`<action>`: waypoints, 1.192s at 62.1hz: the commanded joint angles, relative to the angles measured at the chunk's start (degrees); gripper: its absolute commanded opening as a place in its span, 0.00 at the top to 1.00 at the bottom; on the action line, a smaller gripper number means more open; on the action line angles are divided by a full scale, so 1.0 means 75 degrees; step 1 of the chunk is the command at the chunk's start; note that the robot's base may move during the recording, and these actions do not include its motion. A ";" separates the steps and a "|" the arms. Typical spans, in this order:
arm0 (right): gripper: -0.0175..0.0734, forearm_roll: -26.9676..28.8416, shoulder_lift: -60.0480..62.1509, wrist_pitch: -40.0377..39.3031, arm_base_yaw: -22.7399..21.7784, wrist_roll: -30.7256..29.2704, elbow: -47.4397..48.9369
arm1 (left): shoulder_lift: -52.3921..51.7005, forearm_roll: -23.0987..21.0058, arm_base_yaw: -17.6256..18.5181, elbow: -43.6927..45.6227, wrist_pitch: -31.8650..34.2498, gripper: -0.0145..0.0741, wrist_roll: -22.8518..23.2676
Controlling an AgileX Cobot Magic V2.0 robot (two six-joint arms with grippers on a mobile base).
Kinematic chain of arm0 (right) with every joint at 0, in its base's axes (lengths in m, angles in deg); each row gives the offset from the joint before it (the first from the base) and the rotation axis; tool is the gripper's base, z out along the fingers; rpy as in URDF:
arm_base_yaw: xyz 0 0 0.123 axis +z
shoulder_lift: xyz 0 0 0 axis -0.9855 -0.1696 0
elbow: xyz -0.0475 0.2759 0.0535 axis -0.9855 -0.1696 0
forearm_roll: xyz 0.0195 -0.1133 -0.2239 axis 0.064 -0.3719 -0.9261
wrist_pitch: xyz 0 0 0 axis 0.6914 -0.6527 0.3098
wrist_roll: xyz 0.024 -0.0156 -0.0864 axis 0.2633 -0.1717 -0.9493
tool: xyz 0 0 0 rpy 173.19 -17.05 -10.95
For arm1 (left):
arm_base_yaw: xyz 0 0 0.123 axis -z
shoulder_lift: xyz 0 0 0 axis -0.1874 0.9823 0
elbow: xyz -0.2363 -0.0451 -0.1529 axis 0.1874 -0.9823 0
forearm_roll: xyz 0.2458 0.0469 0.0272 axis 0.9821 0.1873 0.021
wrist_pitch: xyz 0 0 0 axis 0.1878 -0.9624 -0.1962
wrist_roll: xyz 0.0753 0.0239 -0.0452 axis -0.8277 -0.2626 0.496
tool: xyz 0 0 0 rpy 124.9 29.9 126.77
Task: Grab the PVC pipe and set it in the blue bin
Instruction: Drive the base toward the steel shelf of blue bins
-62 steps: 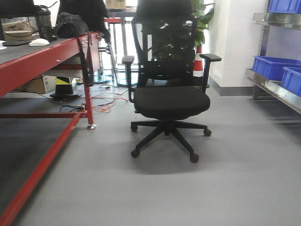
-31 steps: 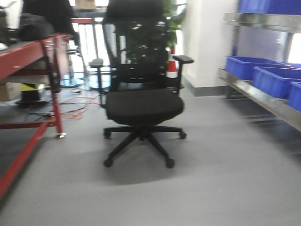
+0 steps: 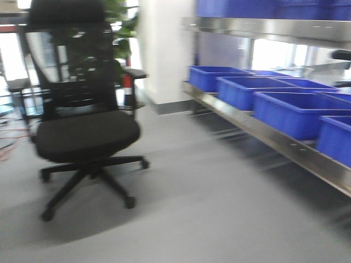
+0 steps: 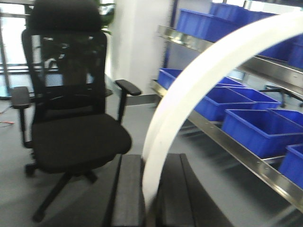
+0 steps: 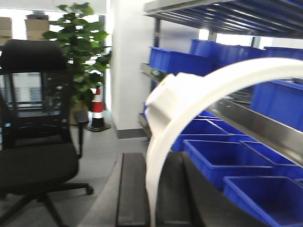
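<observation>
The PVC pipe (image 5: 189, 90) is the short blocky white piece behind the curved white strip in the right wrist view. It rises out of my right gripper (image 5: 154, 158), whose two black pads are shut on its lower end. In the left wrist view a smooth white curved strip (image 4: 189, 90) stands up between the pads of my left gripper (image 4: 151, 161), which is shut. Blue bins (image 3: 285, 109) stand in a row on a low steel shelf at the right; they also show as blue bins (image 5: 218, 156) and blue bins (image 4: 255, 127). Neither gripper shows in the front view.
A black office chair (image 3: 82, 131) on castors stands on the grey floor at the left. Behind it are a potted plant (image 5: 83, 42) and a traffic cone (image 5: 97, 111) by a white wall. The steel shelf rail (image 3: 263, 134) runs along the right, with more blue bins on an upper shelf.
The front view has swung right: the chair slid from centre to the left, the red workbench left the frame, and the shelf of blue bins now fills the right side.
</observation>
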 commanded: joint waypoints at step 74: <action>0.99 -0.0083 0.0003 -0.0078 0.0004 -0.0061 -0.0015 | -0.0031 0.0003 0.0043 -0.0020 0.0219 0.96 -0.0011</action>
